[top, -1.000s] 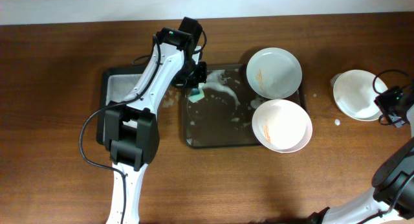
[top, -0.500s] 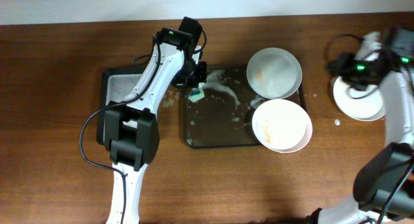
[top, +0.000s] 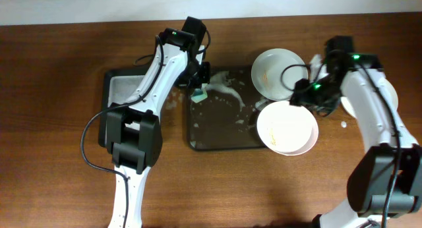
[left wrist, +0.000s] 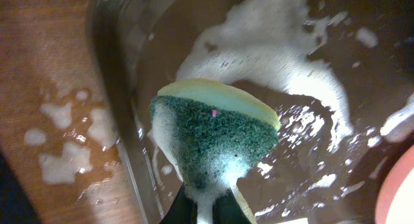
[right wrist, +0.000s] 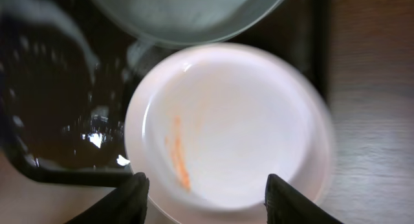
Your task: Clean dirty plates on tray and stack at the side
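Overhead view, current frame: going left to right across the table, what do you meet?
small side tray → sponge held in the left gripper → wet middle of the tray → the two on its right end, stacked in the picture: far plate, near plate → third plate, partly hidden by the right arm

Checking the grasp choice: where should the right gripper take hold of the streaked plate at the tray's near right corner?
Pinch the plate at its left rim, from above. It lies flat and shallow, so only the thin edge gives a bite. The right gripper is open over it.
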Robot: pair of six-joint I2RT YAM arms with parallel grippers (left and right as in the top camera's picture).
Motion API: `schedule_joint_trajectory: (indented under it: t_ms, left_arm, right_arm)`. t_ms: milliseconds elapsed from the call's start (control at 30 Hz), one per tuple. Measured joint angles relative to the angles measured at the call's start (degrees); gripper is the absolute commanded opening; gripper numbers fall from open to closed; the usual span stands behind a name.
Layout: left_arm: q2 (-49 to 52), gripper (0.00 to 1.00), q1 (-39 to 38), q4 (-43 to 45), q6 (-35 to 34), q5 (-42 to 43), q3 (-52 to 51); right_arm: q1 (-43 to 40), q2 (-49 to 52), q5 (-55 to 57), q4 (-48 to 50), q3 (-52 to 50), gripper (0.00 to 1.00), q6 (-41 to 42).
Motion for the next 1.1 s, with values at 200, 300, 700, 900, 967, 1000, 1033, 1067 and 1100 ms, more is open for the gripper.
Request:
schedule_joint_trajectory:
  t_ms: [200, 300, 700, 900, 967, 1000, 1033, 1067, 1100]
  left_arm:
    - [-0.2, 0.0, 0.5, -3.8, 0.0, -3.1, 6.9]
    - [-1.8, 0.0, 0.6, -5.3, 0.0, -4.0, 9.2]
    - [-3.5, 0.0, 4.4, -6.2, 0.0, -5.9, 9.9]
    - [-3.5, 0.0, 8.0, -6.6, 0.0, -6.7, 9.9]
    - [-3.5, 0.0, 8.0, -6.6, 0.0, -6.8, 9.9]
    - [-3.5, 0.0, 7.9, -6.6, 0.0, -6.9, 9.9]
    - [-3.5, 0.0, 7.8, -6.6, 0.0, -6.9, 9.9]
    - [-3.5, 0.0, 7.8, -6.6, 0.0, -6.9, 9.9]
    - [-3.5, 0.0, 7.7, -6.6, 0.0, -6.9, 9.9]
  right_arm:
    - [9.1, 0.1, 3.3, 5.2, -5.7, 0.55, 7.3]
    - [12.2, 0.2, 5.3, 6.5, -6.4, 0.54, 11.5]
    - [17.9, 7.2, 7.1, 9.3, -6.4, 0.42, 19.0]
    - [22.2, 7.7, 8.5, 11.0, -6.4, 0.37, 19.6]
    - [24.7, 7.8, 8.6, 11.3, -6.4, 0.37, 19.8]
    - [25.2, 8.0, 8.6, 11.2, -6.4, 0.37, 20.1]
    - [25.6, 8.3, 8.6, 11.2, -6.4, 0.37, 20.3]
    - [25.9, 8.7, 8.6, 11.2, -6.4, 0.37, 20.4]
    - [26.0, 9.3, 8.6, 11.2, -6.4, 0.37, 20.6]
